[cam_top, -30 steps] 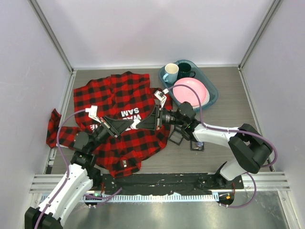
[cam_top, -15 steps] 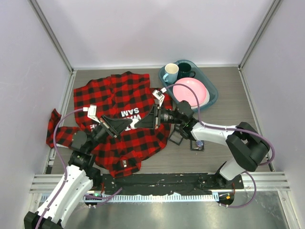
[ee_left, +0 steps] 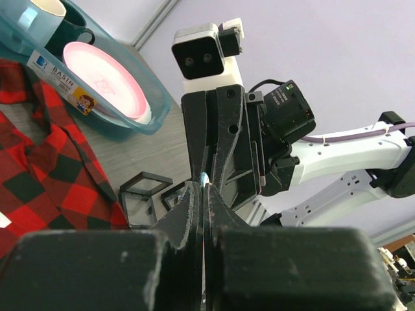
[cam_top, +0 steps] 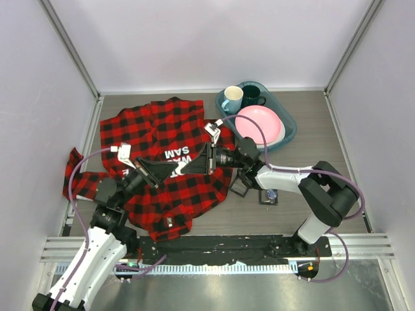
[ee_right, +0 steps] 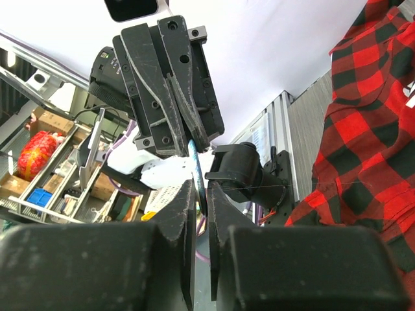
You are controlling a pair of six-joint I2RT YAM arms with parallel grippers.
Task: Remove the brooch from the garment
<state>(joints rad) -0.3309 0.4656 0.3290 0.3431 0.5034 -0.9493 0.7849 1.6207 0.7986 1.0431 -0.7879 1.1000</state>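
The red-and-black checked garment (cam_top: 155,129) lies spread on the left half of the table, white lettering up. It also shows in the left wrist view (ee_left: 39,175) and the right wrist view (ee_right: 369,129). My left gripper (cam_top: 179,169) and right gripper (cam_top: 189,166) meet tip to tip high above the lettering. A thin bluish brooch (ee_right: 198,175), seen edge-on, runs between both pairs of jaws. In the left wrist view the left gripper (ee_left: 203,188) is shut on the brooch (ee_left: 205,176). In the right wrist view the right gripper (ee_right: 201,194) is closed narrowly around it.
A teal basin (cam_top: 290,133) at the back right holds a pink plate (cam_top: 259,124), a light blue mug (cam_top: 231,98) and a dark mug (cam_top: 251,96). Small black square frames (cam_top: 243,186) lie on the table under the right arm. Walls enclose the table.
Both grippers have shifted together a little to the left, staying tip to tip over the shirt. The right arm has stretched further left. The shirt has not moved.
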